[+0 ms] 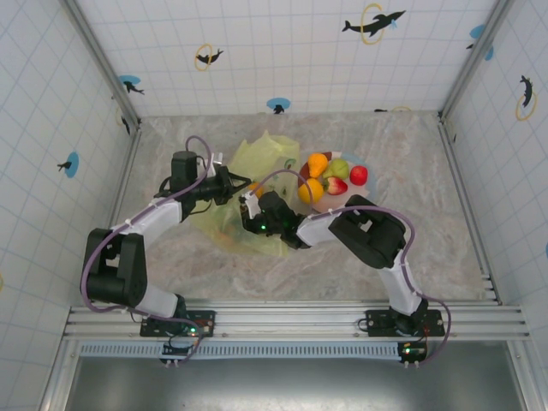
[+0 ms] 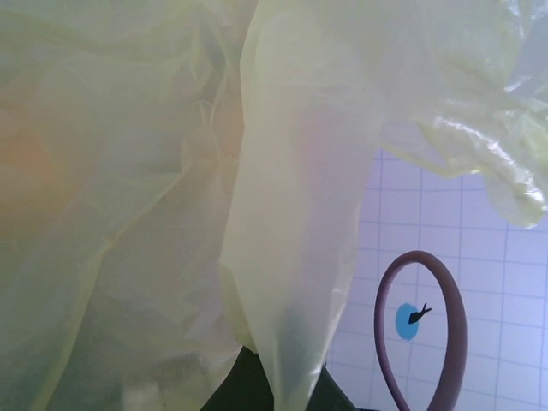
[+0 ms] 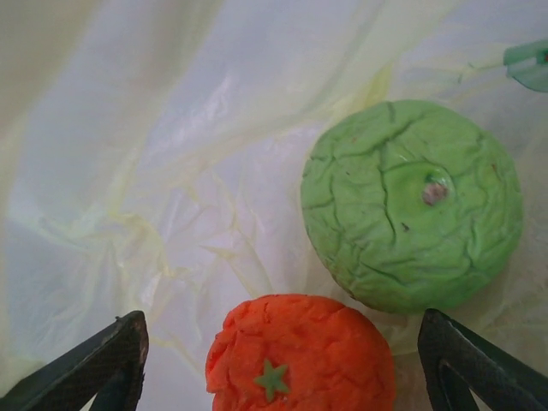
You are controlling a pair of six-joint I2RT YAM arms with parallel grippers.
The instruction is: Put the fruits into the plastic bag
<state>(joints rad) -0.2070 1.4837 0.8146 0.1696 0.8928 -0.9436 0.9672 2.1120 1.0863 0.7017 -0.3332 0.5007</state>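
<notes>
While the plastic bag [image 1: 267,152] is lying crumpled on the table [image 1: 411,248], your right claw [image 1: 249,208] is hovering inside its open mouth. Its fingers [image 3: 111,364] are standing wide apart and gripping nothing. Some of the fruits are lying inside the bag on its thin, wrinkled plastic. An orange fruit [image 3: 300,355] is sitting between the spread fingers with neither one touching it, and a green fruit [image 3: 411,205] is resting just beside it. Your left claw [image 1: 238,185] is sitting at the bag's left edge. The bag's plastic is hanging in folds right across that wrist's camera, and that claw is clenched. Just beside the bag on its right, a plate [image 1: 341,204] is carrying the other fruits. There you are looking at one orange piece [image 1: 318,164], a second orange piece [image 1: 310,190], a yellow-green piece [image 1: 340,168], a red piece [image 1: 359,175] and a second red piece [image 1: 336,185], all crowding close together.
</notes>
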